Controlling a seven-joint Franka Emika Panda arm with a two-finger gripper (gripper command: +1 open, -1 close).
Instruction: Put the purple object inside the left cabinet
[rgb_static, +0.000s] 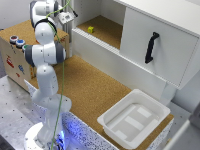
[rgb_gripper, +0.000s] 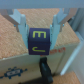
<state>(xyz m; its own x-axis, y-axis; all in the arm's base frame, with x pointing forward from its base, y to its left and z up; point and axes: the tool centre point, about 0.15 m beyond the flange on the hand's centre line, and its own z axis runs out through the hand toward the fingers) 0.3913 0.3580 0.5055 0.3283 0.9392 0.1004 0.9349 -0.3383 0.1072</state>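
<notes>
Your gripper (rgb_gripper: 39, 31) is clamped on the purple block (rgb_gripper: 39, 42); grip looks shallow, so swinging fast toward the left cabinet (rgb_static: 107, 30) could drop it on the worktop (rgb_static: 95, 90).

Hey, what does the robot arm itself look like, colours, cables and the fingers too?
The arm is white with rounded, tube-like segments and dark grey bands at the joints. A thin green cable hangs down alongside it toward its round white base, which has a blue glow beside it. In the wrist view the fingers are pale grey, flat and angular.
</notes>
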